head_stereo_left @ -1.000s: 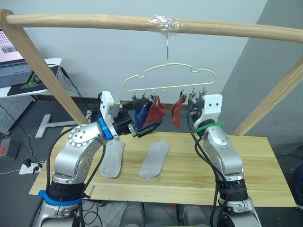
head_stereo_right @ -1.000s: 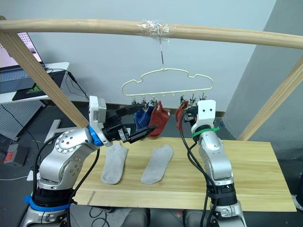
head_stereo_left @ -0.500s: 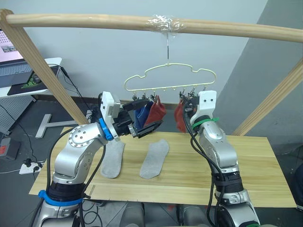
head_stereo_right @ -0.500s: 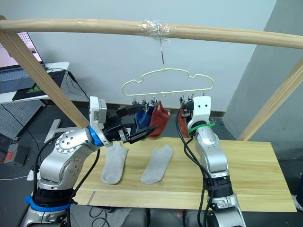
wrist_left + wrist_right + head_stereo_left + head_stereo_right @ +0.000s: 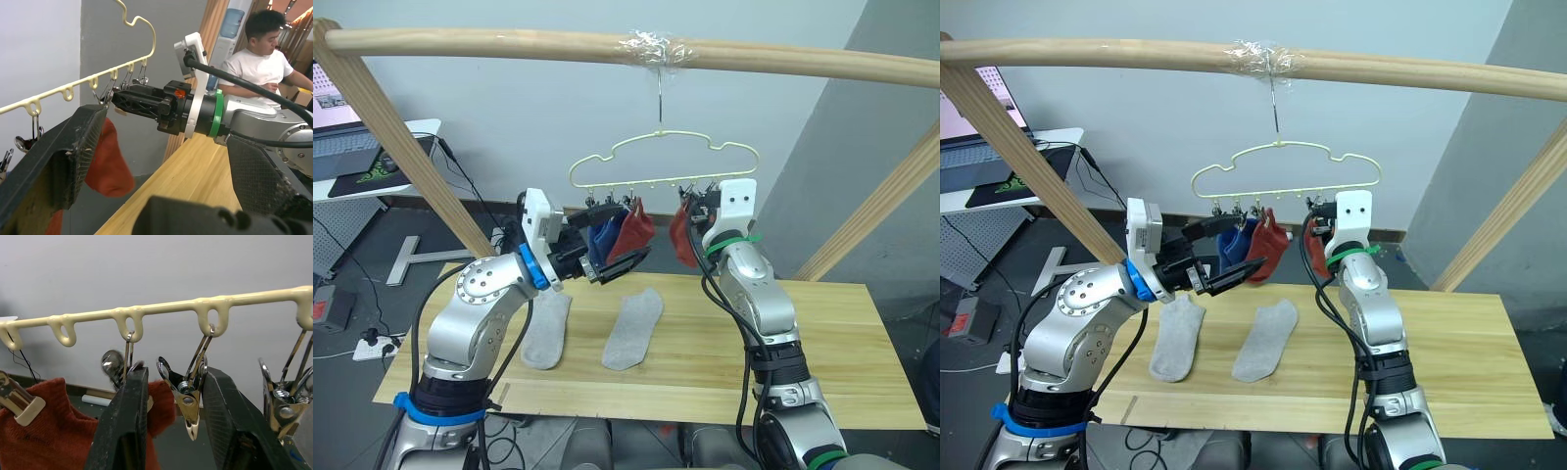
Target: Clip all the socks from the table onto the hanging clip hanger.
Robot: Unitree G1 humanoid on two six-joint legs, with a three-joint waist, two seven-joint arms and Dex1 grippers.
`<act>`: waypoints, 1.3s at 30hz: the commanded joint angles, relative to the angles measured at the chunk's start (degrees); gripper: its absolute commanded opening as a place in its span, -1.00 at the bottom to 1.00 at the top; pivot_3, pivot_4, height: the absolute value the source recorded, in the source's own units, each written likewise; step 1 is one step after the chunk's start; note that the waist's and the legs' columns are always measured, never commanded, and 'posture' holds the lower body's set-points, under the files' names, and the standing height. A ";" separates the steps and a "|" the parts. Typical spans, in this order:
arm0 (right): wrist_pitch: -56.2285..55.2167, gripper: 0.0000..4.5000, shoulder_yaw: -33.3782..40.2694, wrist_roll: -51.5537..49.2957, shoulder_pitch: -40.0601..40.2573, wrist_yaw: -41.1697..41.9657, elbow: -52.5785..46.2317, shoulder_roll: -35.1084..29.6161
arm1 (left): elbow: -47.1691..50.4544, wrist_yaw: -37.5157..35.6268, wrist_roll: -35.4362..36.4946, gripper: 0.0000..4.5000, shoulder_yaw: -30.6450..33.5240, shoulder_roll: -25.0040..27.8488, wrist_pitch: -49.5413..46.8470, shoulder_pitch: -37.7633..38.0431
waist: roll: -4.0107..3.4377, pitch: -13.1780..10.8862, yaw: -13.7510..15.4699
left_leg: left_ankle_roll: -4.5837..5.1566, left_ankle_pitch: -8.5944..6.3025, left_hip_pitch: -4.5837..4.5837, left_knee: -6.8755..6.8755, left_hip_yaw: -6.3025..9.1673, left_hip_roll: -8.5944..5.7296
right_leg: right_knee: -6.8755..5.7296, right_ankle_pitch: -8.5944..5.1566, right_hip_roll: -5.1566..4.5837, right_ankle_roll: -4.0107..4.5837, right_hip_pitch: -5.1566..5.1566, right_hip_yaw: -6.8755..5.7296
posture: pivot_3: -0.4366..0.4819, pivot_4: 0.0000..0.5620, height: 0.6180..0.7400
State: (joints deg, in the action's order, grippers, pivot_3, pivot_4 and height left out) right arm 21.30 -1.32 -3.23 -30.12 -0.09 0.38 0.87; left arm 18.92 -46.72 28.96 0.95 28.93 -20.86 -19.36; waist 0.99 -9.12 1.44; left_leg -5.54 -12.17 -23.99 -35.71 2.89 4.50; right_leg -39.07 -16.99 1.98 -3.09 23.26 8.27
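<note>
Head stereo pair looks forward and slightly down from above the arms, taking in the table (image 5: 822, 333), the clip hanger (image 5: 661, 162) and the wooden pole (image 5: 509, 44) – both eyes share nearly the same scene. Left wrist cam looks sideways past its own fingers at the hanger and a seated person (image 5: 261, 63). Right wrist cam sits very close under the hanger's clips (image 5: 188, 399) – same hanger as the others.

Silver arms, black cables, blue band
</note>
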 commanded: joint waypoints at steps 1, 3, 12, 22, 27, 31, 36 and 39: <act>-2.17 -0.28 0.38 0.50 -1.70 -0.13 -0.62 -0.22 | 2.41 0.67 1.12 1.00 0.66 -0.54 0.39 -1.48 | 0.00 0.00 0.00 | 0.00 0.00 0.00 0.00 0.00 0.00 | 0.00 0.00 0.00 0.00 0.00 0.00 | 0.39 -0.46 1.00; -2.41 -0.28 0.46 0.40 -1.97 -0.05 -0.32 -0.33 | 2.64 0.89 1.75 1.00 0.87 -0.93 0.20 -1.93 | 0.00 0.00 0.00 | 0.00 0.00 0.00 0.00 0.00 0.00 | 0.00 0.00 0.00 0.00 0.00 0.00 | 0.39 -0.46 1.00; -2.95 -0.28 0.55 0.23 -2.26 0.13 0.54 -0.75 | 2.86 1.44 2.78 1.00 1.09 -1.06 -0.19 -2.49 | 0.00 0.00 0.00 | 0.00 0.00 0.00 0.01 0.00 0.00 | 0.00 0.00 0.00 0.00 0.00 0.00 | 0.39 -0.47 1.00; -3.54 -0.97 1.34 -0.19 -2.31 0.02 0.83 -1.08 | 3.70 1.93 2.50 1.00 0.62 -1.29 0.08 -1.80 | 0.00 0.00 0.00 | 0.00 0.00 0.00 0.00 0.00 0.00 | 0.00 0.00 0.00 0.00 0.00 0.00 | 0.40 -0.47 1.00; -3.37 -0.97 1.68 -0.56 -1.98 0.71 -0.48 -1.78 | 2.31 3.25 -3.21 1.00 -3.05 -1.01 2.39 2.26 | -0.01 0.00 -0.03 | 0.00 0.00 0.00 0.01 0.00 0.00 | 0.01 0.00 0.00 0.00 0.00 0.01 | 0.39 -0.46 1.00; -0.25 -0.97 2.51 -1.22 -1.29 2.16 -3.07 -4.03 | -6.70 6.67 -14.97 1.00 -10.29 -1.42 6.68 7.86 | -0.08 -0.04 -0.02 | 0.00 0.00 0.03 0.02 -0.03 0.00 | 0.03 -0.01 0.00 0.01 0.01 0.04 | 0.31 -0.44 1.00; 6.02 -0.97 2.81 -2.45 0.23 4.58 -8.26 -6.83 | -25.21 11.53 -26.04 1.00 -16.80 -5.46 14.59 8.45 | -0.13 -0.10 -0.06 | 0.00 0.00 0.03 0.00 -0.06 -0.01 | 0.02 -0.04 0.00 0.01 0.04 0.07 | 0.24 -0.43 1.00; 9.26 -0.97 2.90 -3.19 2.01 5.09 -12.24 -7.45 | -36.28 15.23 -29.75 1.00 -18.15 -9.51 17.19 5.96 | -0.14 -0.10 -0.06 | 0.00 0.00 0.01 0.00 -0.06 -0.01 | 0.02 -0.05 0.00 0.02 0.04 0.06 | 0.16 -0.42 1.00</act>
State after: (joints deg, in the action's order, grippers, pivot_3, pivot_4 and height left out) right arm 29.30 0.98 -5.75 -28.32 4.64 -7.84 -6.18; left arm -14.13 -33.70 1.45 -16.21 20.50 -6.48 -11.80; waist 0.85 -9.23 1.38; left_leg -5.54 -12.17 -23.99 -35.72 2.83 4.48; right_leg -39.05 -17.04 1.98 -3.07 23.30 8.33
